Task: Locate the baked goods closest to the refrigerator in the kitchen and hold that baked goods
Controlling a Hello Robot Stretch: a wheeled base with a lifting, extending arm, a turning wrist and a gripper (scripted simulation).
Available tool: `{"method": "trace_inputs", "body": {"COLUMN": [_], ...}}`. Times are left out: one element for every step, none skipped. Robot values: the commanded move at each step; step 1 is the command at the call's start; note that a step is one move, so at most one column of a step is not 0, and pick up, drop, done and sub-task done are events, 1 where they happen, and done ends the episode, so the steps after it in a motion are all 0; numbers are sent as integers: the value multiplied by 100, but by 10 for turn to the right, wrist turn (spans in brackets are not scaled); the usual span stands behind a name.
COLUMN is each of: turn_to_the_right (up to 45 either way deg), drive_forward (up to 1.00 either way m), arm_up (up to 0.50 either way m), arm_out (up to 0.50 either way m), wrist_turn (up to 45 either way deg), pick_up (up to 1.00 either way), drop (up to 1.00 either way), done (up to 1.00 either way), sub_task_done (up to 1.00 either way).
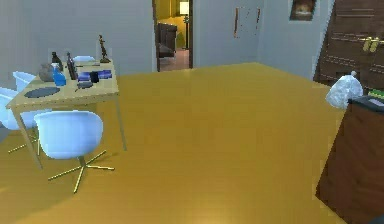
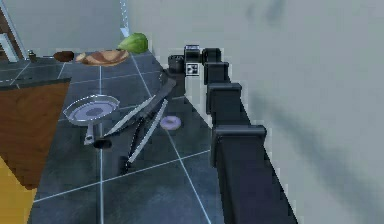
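Observation:
In the arm side view my arm (image 2: 228, 110) reaches out over a dark tiled countertop (image 2: 120, 195). The gripper (image 2: 115, 150) stretches its thin fingers (image 2: 140, 135) down toward the view's left. A grey pan (image 2: 93, 108) lies on the counter right at the fingers, so I cannot tell whether the gripper holds anything. A small pale lilac round thing (image 2: 172, 122) lies beside the fingers. Farther out, a flat brownish bread-like item (image 2: 100, 57) rests on the counter, with a green round thing (image 2: 133, 43) and a small dark lump (image 2: 65, 56) next to it.
The forward view has a wooden dining table (image 1: 100, 97) with bottles and dishes, and white chairs (image 1: 68, 134) around it. An open doorway (image 1: 172, 35) lies ahead, a dark wooden door (image 1: 355, 40) at the right. A brown cabinet (image 1: 358, 160) and a white bag-like thing (image 1: 345, 90) stand at the right.

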Motion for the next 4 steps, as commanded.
{"method": "trace_inputs", "body": {"turn_to_the_right": [0,0,0,0], "drive_forward": [0,0,0,0], "arm_up": [0,0,0,-14], "arm_out": [0,0,0,0], "wrist_turn": [450,450,270,0], "pick_up": [0,0,0,0], "drop": [0,0,0,0], "done": [0,0,0,0], "sub_task_done": [0,0,0,0]}}
